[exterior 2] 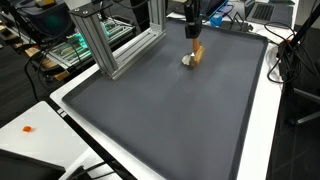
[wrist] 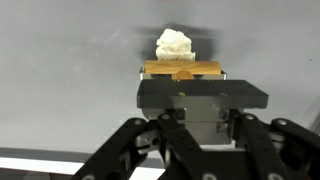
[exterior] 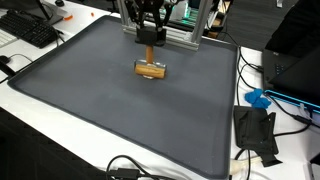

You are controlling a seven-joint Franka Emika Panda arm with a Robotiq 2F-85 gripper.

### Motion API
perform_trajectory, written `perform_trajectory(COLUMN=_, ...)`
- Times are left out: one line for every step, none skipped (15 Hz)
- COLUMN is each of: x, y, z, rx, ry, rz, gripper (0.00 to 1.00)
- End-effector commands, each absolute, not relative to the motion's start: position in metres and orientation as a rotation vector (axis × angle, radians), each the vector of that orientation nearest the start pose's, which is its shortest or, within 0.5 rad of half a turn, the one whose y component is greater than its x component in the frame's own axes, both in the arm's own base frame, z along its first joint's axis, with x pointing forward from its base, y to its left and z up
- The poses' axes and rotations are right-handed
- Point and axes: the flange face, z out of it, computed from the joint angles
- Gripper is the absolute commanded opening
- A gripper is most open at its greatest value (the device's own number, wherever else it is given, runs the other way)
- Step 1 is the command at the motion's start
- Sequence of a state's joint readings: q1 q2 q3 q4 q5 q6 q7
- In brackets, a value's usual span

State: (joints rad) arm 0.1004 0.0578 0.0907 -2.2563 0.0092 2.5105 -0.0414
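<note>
Gripping a wooden roller near the frame-side edge of the grey mat.
Jaws clamped tight on its handle, head down on the mat beside a white lump; grasp looks done, any lift yet to come.

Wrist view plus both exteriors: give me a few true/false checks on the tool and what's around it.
1. The tool is shut on the wooden piece. True.
2. The wooden piece is over a bare white tabletop. False: it is over the dark grey mat.
3. In the wrist view a white lump sits right beside the wooden piece. True.
4. The keyboard lies in the middle of the mat. False: it is off the mat, past one corner.
</note>
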Motion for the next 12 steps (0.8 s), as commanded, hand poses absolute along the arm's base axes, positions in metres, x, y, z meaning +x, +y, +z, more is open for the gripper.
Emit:
perform_trajectory(x=0.521, y=0.097, z=0.351, rx=-3.104, ry=-0.365, rz=-0.164, gripper=0.22)
perform_trajectory(x=0.52, y=0.097, z=0.352, rx=-3.106, ry=-0.364, rz=-0.154, gripper=0.22)
perform_trajectory(x=0.517, y=0.096, z=0.352, rx=-3.103, ry=-0.36, rz=-0.143, gripper=0.22)
perform_trajectory(x=0.515, y=0.095, z=0.351, rx=-3.102, ry=-0.361, rz=-0.131, gripper=0.22)
perform_trajectory(x=0.513, y=0.094, z=0.348, rx=-3.104, ry=-0.358, rz=-0.116, gripper=0.22)
perform_trajectory(x=0.51, y=0.094, z=0.346, rx=-3.104, ry=-0.357, rz=-0.108, gripper=0.22)
perform_trajectory(x=0.508, y=0.094, z=0.345, rx=-3.102, ry=-0.354, rz=-0.104, gripper=0.22)
perform_trajectory(x=0.507, y=0.093, z=0.344, rx=-3.103, ry=-0.352, rz=-0.1, gripper=0.22)
perform_trajectory(x=0.506, y=0.092, z=0.344, rx=-3.103, ry=-0.349, rz=-0.101, gripper=0.22)
perform_trajectory(x=0.504, y=0.091, z=0.344, rx=-3.103, ry=-0.348, rz=-0.097, gripper=0.22)
perform_trajectory(x=0.502, y=0.091, z=0.343, rx=-3.103, ry=-0.352, rz=-0.085, gripper=0.22)
perform_trajectory(x=0.5, y=0.091, z=0.342, rx=-3.102, ry=-0.35, rz=-0.082, gripper=0.22)
